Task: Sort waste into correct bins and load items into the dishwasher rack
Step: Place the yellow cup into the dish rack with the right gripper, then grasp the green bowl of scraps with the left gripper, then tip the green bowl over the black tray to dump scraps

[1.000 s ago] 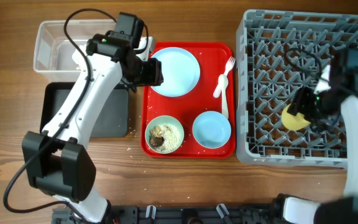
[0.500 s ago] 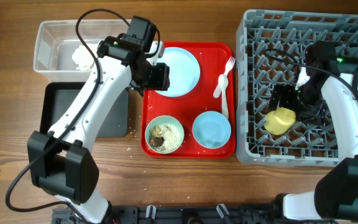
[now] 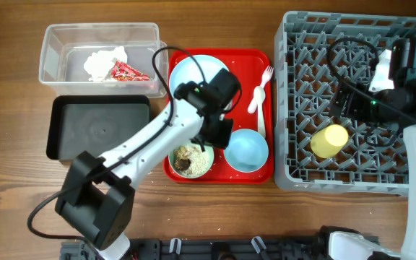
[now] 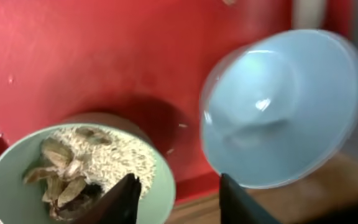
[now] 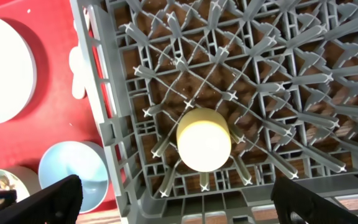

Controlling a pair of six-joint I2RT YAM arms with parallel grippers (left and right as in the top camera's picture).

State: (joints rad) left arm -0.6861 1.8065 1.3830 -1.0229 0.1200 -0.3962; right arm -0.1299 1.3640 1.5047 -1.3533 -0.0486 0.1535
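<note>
My left gripper (image 4: 180, 202) is open and low over the red tray (image 3: 219, 61). One fingertip is over the inside of the pale bowl of rice and brown bits (image 4: 79, 168), the other outside its rim. The empty blue bowl (image 4: 278, 106) sits just to the right. The blue plate (image 3: 193, 76) and white fork (image 3: 260, 90) lie at the tray's far end. The yellow cup (image 5: 204, 140) rests on the grey dishwasher rack (image 3: 352, 43), free of my right gripper (image 5: 182, 208), which hangs wide open above it. Tissue (image 3: 101, 61) and a red wrapper (image 3: 127, 71) lie in the clear tub (image 3: 53, 43).
The black tub (image 3: 100, 128) sits in front of the clear one, left of the tray. A few white grains are scattered on the wood near the tray's front left corner. The rack wall stands close to the tray's right edge.
My left arm swung from the plate's left edge to the two bowls, its jaws narrowing. My right gripper opened, let go of the yellow cup in the rack and drew back.
</note>
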